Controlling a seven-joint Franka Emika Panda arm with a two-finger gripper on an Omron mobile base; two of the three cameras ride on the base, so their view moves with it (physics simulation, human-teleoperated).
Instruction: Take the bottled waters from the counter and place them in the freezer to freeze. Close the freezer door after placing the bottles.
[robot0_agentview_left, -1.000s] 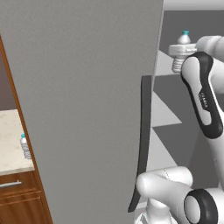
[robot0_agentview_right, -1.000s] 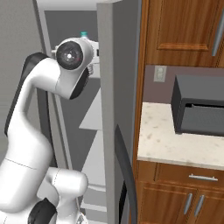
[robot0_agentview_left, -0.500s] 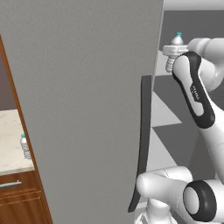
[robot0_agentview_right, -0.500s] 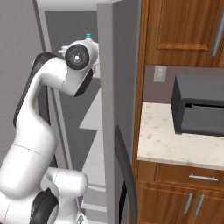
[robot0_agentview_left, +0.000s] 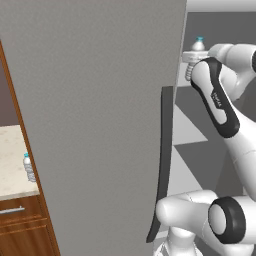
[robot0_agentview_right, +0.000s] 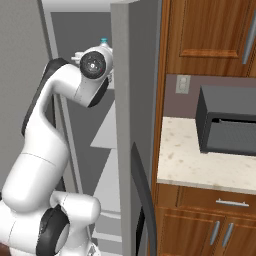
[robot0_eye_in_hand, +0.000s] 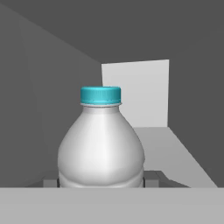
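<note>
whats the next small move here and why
Probably ease forward and down to set the bottle on a freezer shelf. The gripper is shut on it, upright inside the open compartment, and a second bottle waits on the counter.

Brown wood cabinets (robot0_agentview_right: 210, 45) and a dark microwave (robot0_agentview_right: 227, 127) line the wall.

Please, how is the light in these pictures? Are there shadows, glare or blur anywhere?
Hand view: the bottle held in the gripper is sharp, with a soft bright band down its middle and darker sides; the freezer walls are dim, one pale panel behind. Left base view: the freezer door is flat even grey, no glare. Right base view: the counter is evenly lit; all looks slightly soft.
</note>
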